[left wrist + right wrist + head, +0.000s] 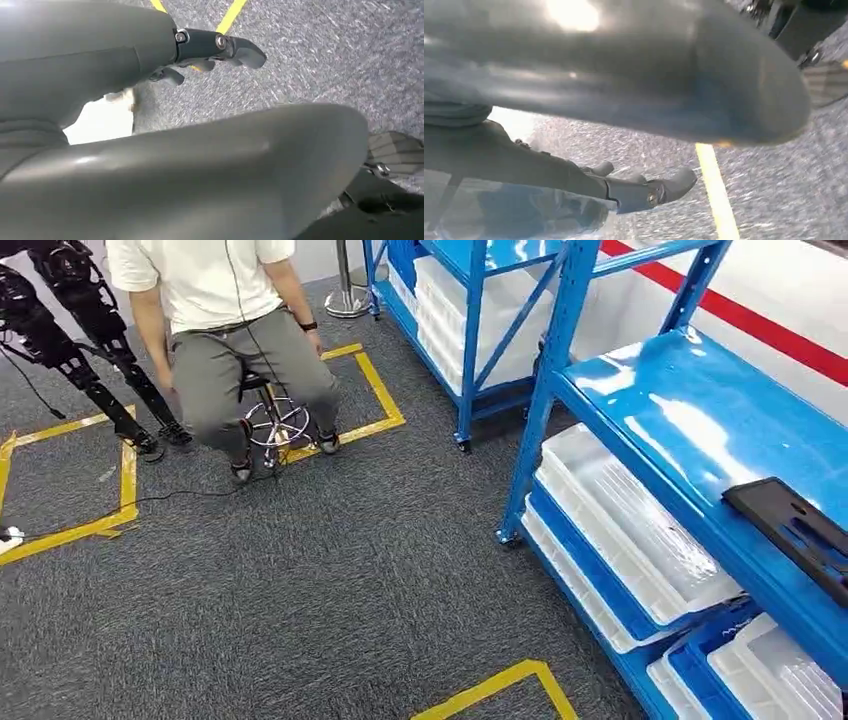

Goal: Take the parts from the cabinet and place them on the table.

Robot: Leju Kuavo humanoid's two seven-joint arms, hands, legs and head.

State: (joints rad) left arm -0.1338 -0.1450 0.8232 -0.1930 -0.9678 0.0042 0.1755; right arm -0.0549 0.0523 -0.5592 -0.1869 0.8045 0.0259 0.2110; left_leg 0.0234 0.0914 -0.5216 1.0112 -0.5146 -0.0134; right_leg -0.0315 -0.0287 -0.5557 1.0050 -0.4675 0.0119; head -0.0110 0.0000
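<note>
Our left robot hand [210,50] and right robot hand [644,187] hang with fingers apart, holding nothing, so reaching the black part [795,532] on the blue shelf [690,430] we may strike the frame.

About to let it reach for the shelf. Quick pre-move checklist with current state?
1. Part located: ok. Black part lies flat on the blue shelf.
2. Left robot hand free: ok, fingers apart above carpet, nothing held.
3. Right robot hand free: ok, nothing held, above carpet by a yellow floor line.
4. Part fully in frame: not ok, cut by the head view's right edge.
5. Person clear of shelf: ok, seated on a stool across the floor.
6. Table position: cannot tell.
</note>
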